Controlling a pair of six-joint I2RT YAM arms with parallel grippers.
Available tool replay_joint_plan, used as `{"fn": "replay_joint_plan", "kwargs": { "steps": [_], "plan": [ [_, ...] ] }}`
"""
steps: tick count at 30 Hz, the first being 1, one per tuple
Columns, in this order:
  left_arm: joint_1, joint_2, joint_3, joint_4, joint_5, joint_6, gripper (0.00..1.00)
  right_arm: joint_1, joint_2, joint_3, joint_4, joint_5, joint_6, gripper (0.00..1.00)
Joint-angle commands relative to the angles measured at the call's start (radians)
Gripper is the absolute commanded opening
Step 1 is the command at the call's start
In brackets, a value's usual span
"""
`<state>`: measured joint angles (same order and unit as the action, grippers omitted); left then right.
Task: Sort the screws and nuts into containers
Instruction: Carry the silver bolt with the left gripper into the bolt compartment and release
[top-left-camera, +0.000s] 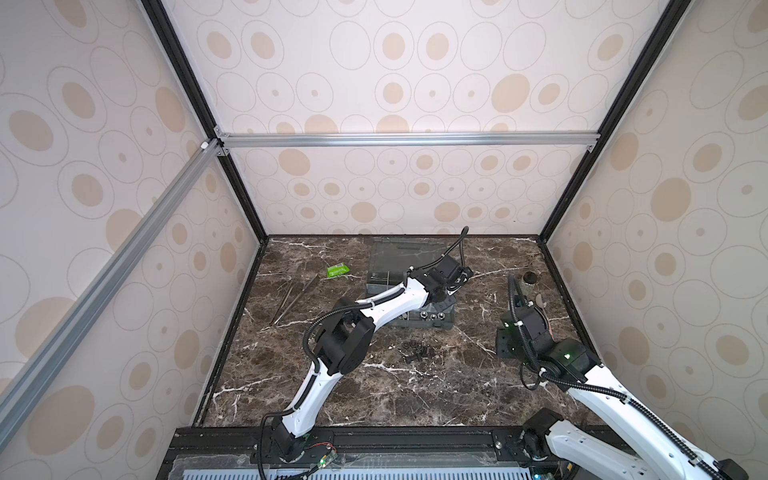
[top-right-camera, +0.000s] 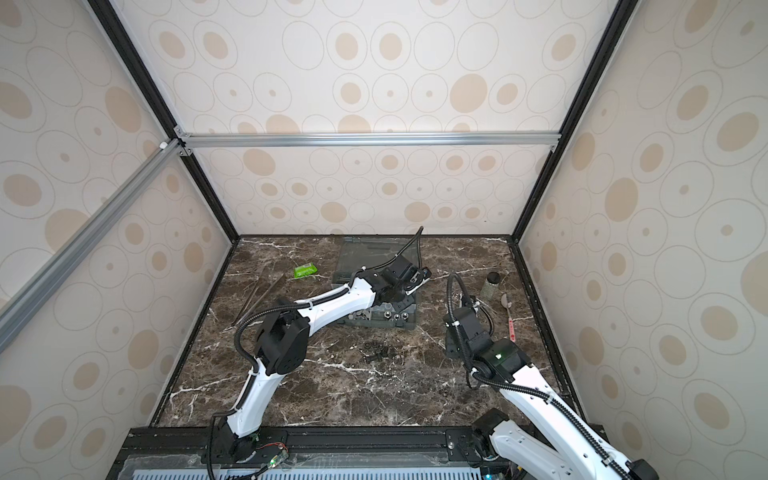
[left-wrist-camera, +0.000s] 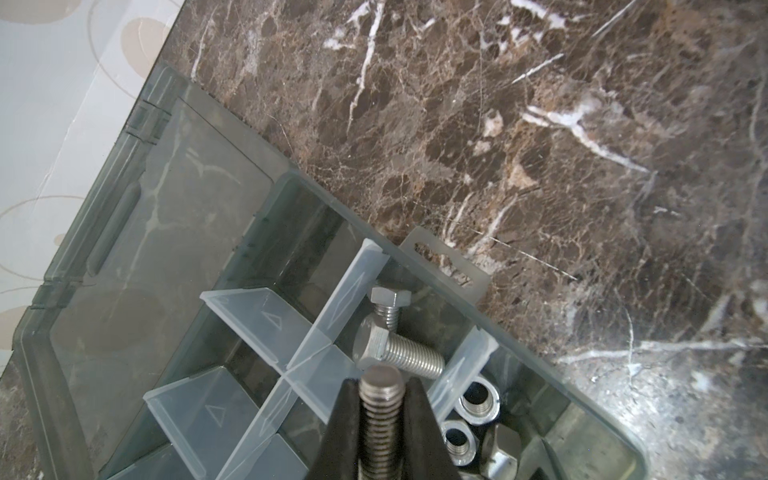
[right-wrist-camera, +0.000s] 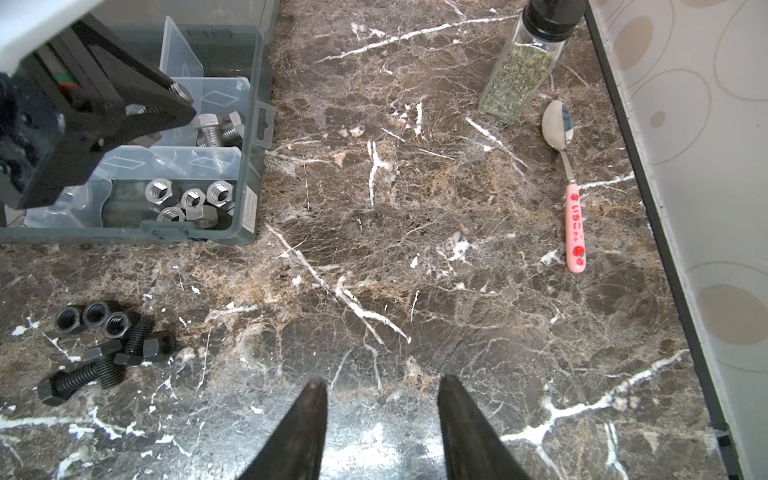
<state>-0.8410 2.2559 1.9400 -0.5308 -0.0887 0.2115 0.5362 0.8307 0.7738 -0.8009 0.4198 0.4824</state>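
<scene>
Left gripper (left-wrist-camera: 381, 385): clenched on one silver threaded steel bolt (left-wrist-camera: 381, 409). The bolt's long axis runs along the fingers, threaded end leading and head hidden. It hangs directly over the screw compartment of the grey translucent plastic organiser box (right-wrist-camera: 124, 237), so the drop lies straight ahead of the tip and this arm is much the nearer. Screw compartment: two silver hex-head bolts (left-wrist-camera: 399, 353), one lying across the other. Adjoining compartment, nearer the robot: silver hexagonal nuts (right-wrist-camera: 193, 198), five by my count, one partly hidden. Dark veined marble tabletop (right-wrist-camera: 415, 249), in front of the box and between the arms: four black hexagonal nuts (right-wrist-camera: 95, 312) and seemingly three black threaded bolts (right-wrist-camera: 83, 379), overlapping, so the count is uncertain. Right gripper (right-wrist-camera: 383, 382): jaws parted, holding nothing, over bare marble, with the black heap off to its left.
</scene>
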Motion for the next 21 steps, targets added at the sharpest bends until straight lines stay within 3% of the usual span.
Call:
{"fn": "replay_joint_plan", "kwargs": {
  "steps": [1,12,21],
  "plan": [
    [0.006,0.008,0.041,0.038,0.002,0.04,0.09,-0.008,-0.009,0.012,-0.027,0.017,0.015,0.47],
    [0.005,0.01,0.008,0.082,0.022,0.023,0.23,-0.008,-0.008,0.006,-0.029,0.017,0.018,0.47],
    [0.008,-0.015,-0.027,0.102,0.033,0.009,0.27,-0.009,-0.011,0.011,-0.037,0.015,0.022,0.47]
  ]
}}
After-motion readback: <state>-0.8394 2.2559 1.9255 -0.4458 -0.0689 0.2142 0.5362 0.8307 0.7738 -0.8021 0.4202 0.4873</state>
